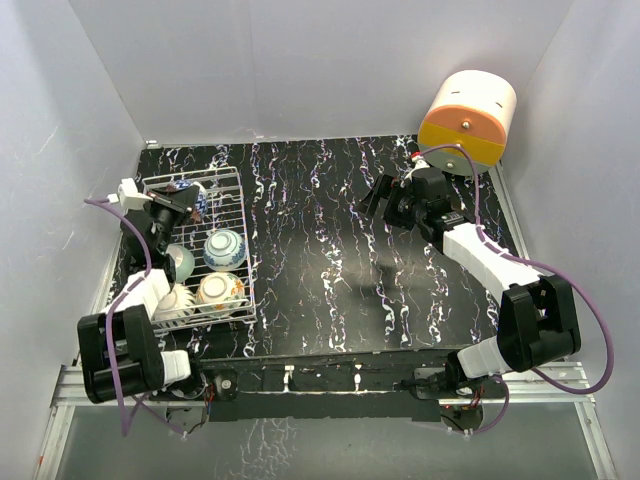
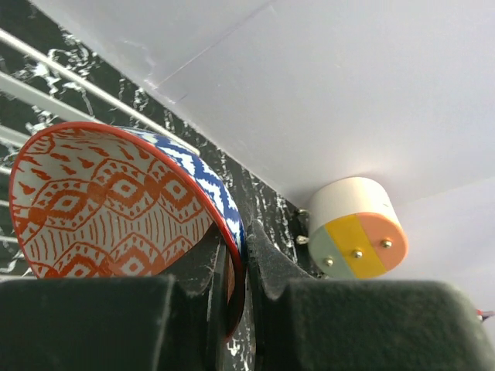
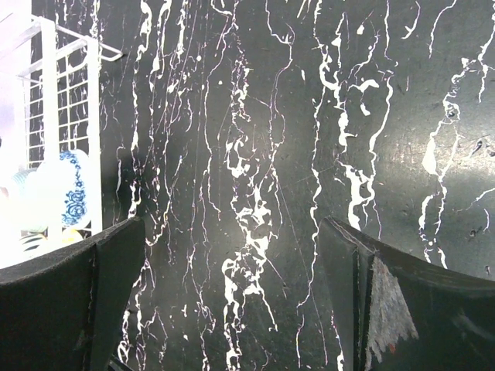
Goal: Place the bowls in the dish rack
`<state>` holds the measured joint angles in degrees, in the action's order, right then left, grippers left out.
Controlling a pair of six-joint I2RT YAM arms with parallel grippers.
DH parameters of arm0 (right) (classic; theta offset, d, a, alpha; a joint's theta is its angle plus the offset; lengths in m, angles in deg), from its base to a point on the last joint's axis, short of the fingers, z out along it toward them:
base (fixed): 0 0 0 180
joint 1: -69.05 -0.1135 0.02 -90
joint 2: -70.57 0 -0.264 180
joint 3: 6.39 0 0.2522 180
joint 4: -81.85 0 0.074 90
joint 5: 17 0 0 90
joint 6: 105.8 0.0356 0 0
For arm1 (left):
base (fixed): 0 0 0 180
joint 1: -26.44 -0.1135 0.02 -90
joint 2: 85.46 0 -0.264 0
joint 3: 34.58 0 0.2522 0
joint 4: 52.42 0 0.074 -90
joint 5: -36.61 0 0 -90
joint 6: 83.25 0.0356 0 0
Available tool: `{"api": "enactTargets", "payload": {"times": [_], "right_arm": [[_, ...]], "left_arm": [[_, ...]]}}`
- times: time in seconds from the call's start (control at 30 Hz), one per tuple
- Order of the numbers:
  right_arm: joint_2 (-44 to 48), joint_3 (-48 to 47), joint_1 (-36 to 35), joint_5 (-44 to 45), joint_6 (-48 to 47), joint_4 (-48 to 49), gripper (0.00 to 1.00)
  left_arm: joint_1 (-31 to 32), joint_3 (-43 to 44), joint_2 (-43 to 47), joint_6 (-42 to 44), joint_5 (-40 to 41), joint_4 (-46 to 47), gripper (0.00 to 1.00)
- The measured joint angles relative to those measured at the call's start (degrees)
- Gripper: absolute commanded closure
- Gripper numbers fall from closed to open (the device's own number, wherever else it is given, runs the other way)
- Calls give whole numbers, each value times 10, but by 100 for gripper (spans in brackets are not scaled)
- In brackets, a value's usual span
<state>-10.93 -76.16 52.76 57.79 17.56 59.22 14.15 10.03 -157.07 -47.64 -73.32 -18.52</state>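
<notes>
Left pincer [image 2: 238, 251]: is clamping almost fully shut on the rim of the red-patterned bowl [image 2: 108, 209], with 1 finger inside the wall and 1 outside.
Bowl against pincer: is standing on edge with its mouth facing sideways, the body sticking out to 1 side of the jaws.
Bowl against dish rack [image 1: 243, 200]: is hanging over the middle of the far end; whether it is touching the wires, I cannot tell.
Slip risk: a narrow rim pinch is carrying the whole bowl, so a jolt could be swinging it loose or dropping it.
Knock risk: 4 other bowls are filling the near part of the rack, so a release drifting toward them could be striking the blue-patterned bowl [image 1: 224, 248].
Right pincer [image 3: 236, 232]: is hanging wide open and empty over the tabletop [image 1: 330, 260], well apart from the rack.
</notes>
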Motion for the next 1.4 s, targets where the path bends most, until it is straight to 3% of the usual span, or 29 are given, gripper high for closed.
{"api": "enactTargets", "payload": {"times": [0.57,1.23,1.4], "right_arm": [[0,0,-2,23,-3,0,1],[0,0,-2,31,-10,0,2],[0,0,-2,31,-14,0,2]], "left_arm": [[0,-7,-199,-93,-16,243,100],[0,-69,-219,-104,-3,310,100],[0,-71,-184,-92,11,253,94]]}}
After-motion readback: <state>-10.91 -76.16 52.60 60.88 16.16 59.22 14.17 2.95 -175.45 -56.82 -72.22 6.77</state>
